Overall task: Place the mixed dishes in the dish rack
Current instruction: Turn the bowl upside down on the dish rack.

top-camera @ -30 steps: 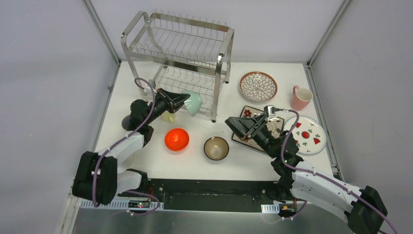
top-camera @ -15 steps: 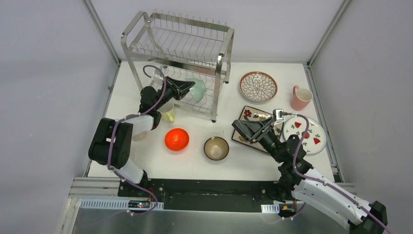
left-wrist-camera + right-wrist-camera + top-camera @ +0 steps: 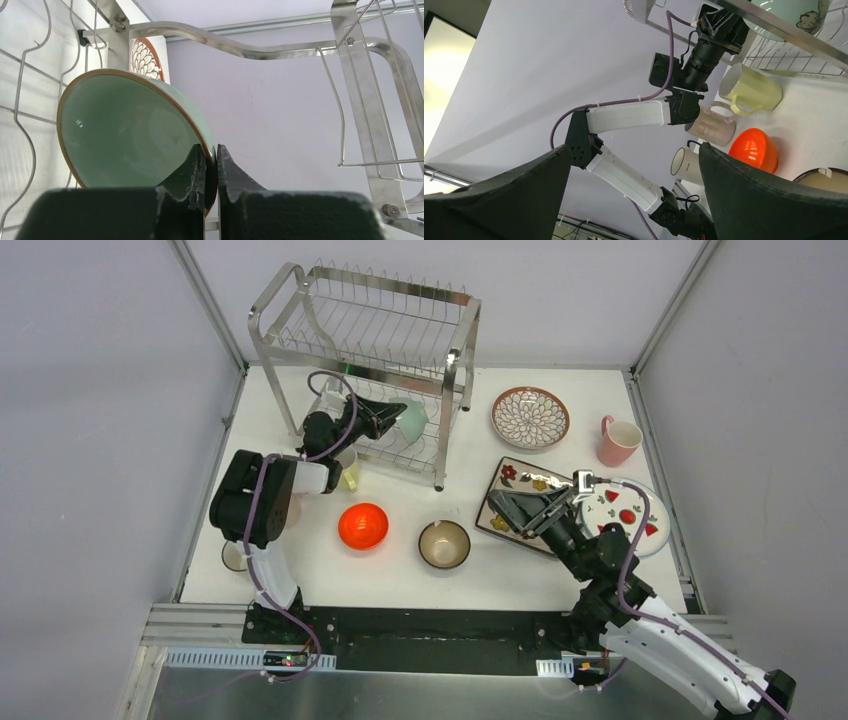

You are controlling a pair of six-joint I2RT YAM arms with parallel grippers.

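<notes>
Left gripper (image 3: 211,152) pinches glossy mint bowl (image 3: 125,135) by its rim in wire rack (image 3: 370,310); right gripper (image 3: 634,150) gapes empty.

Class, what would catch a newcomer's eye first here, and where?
The shiny two-tier dish rack at the far side of the table stands out, the left end effector shut on a mint bowl at its lower tier. A bright orange bowl sits on the table in front; the right end effector hangs open over the square floral plate.

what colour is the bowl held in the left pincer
The bowl is mint green with a thin brown rim; it shows best in the left wrist view.
</notes>
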